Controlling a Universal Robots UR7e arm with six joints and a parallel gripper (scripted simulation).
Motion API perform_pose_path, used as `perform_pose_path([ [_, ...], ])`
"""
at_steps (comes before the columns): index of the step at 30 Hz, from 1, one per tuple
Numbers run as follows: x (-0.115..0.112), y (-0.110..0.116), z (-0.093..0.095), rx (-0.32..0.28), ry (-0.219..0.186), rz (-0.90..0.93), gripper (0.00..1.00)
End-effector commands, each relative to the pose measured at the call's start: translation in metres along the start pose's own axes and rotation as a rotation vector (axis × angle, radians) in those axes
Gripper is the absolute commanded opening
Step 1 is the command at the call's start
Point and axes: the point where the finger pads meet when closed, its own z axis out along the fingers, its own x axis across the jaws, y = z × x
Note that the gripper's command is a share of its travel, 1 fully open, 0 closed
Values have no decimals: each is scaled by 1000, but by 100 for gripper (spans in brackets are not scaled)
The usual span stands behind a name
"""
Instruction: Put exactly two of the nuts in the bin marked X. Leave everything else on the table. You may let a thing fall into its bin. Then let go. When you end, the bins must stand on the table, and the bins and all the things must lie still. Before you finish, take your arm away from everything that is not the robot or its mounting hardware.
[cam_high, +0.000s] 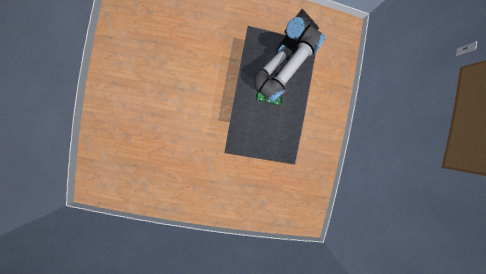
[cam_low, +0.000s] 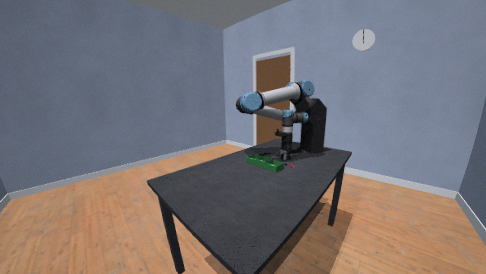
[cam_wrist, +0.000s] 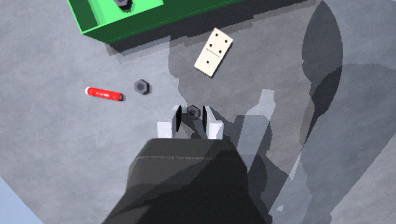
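My gripper is open, pointing down low over the table. A dark nut shows between its spread fingertips, with a gap on each side. A second dark nut lies on the table to the left in the wrist view, beside the red stick. The green bins stand in a row on the table. A dark nut lies in the bin compartment at the top left of the wrist view. The X mark is not visible, so I cannot tell which bin bears it.
A small red stick lies at the left in the wrist view. A white domino lies between the gripper and the bin wall. The black table carries everything. The arm hides part of the bins from above.
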Motion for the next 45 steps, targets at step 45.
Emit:
perform_pose_path([
  [45,0,0,11,1,-1,-1,34],
])
